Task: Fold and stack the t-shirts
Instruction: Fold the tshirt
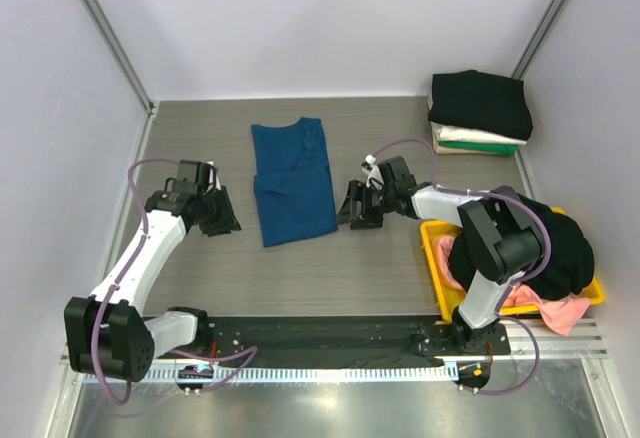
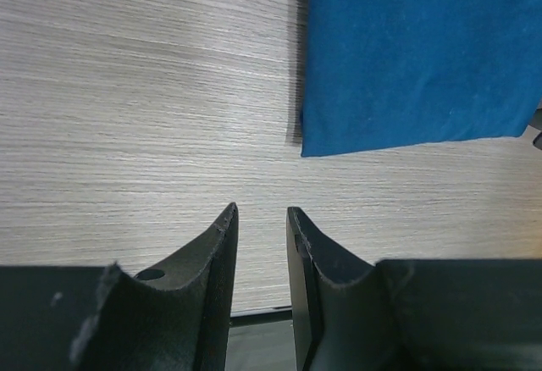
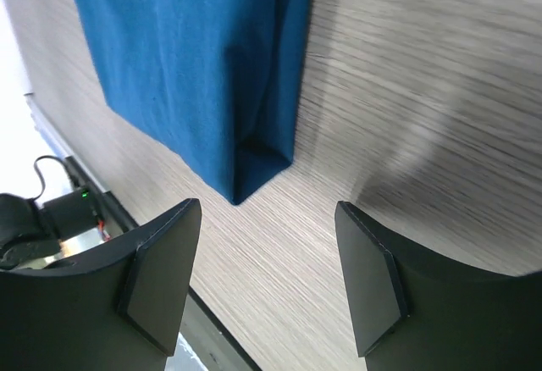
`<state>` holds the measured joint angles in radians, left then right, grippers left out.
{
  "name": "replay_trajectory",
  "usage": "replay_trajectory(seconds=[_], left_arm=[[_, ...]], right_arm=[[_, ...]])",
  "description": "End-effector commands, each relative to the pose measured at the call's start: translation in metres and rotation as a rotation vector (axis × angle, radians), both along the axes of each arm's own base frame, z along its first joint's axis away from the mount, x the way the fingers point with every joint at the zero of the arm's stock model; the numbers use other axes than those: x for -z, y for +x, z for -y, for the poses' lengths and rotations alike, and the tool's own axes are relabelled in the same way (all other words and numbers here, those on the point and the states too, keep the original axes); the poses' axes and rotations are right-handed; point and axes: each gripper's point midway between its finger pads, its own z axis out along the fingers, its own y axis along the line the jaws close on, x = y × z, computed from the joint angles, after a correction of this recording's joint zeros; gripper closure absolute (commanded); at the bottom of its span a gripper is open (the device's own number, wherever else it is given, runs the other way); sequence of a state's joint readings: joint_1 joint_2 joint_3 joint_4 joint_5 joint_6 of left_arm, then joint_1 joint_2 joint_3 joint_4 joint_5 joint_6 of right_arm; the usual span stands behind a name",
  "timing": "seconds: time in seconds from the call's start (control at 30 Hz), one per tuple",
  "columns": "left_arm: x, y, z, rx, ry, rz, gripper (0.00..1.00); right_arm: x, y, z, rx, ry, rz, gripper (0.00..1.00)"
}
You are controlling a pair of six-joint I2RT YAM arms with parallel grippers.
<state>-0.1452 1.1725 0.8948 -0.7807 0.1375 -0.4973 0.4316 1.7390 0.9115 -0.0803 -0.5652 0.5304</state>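
Observation:
A dark blue t-shirt [image 1: 292, 180] lies on the table, folded lengthwise into a long strip, collar at the far end. My left gripper [image 1: 224, 218] is just left of its near corner, empty, jaws a narrow gap apart [image 2: 261, 212]; the shirt's near corner shows ahead of it [image 2: 415, 58]. My right gripper [image 1: 358, 212] is just right of the shirt's near right corner, wide open and empty [image 3: 269, 210], with the folded edge in front of it [image 3: 186, 58]. A stack of folded t-shirts, black on top [image 1: 480, 103] over white and green [image 1: 478, 144], sits at the back right.
A yellow plastic bin [image 1: 434, 248] stands at the right, beside the right arm, holding a black shirt [image 1: 555, 253] and a pink one [image 1: 550, 310] that spill over its rim. A black rail [image 1: 320, 333] runs along the table's near edge.

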Motion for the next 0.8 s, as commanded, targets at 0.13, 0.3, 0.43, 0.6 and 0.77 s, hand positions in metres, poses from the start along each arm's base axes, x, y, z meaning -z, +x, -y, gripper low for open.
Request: replay_trajectory(seconds=[0.13,0.3,0.43,0.6,0.77], left_arm=[[-0.007,0.004,0.002,0.003,0.02,0.053,0.69],[-0.005,0.004,0.003,0.006,0.021,0.043,0.69],[-0.004,0.002,0.003,0.003,0.031,0.039,0.69],[0.001,-0.006,0.026,-0.081,-0.098,0.021,0.68],[0.049,-0.029,0.069,-0.054,-0.215,0.007,0.58]], right_arm=[[-0.009,0.009,-0.037,-0.041,0.146,0.076,0.31],[0.017,-0.006,-0.044,-0.042,0.136,0.031,0.48],[0.023,-0.017,-0.036,-0.014,0.141,0.027,0.86],[0.019,-0.04,-0.023,0.03,0.163,0.036,0.99],[0.003,-0.067,-0.024,0.028,0.19,0.058,0.99]])
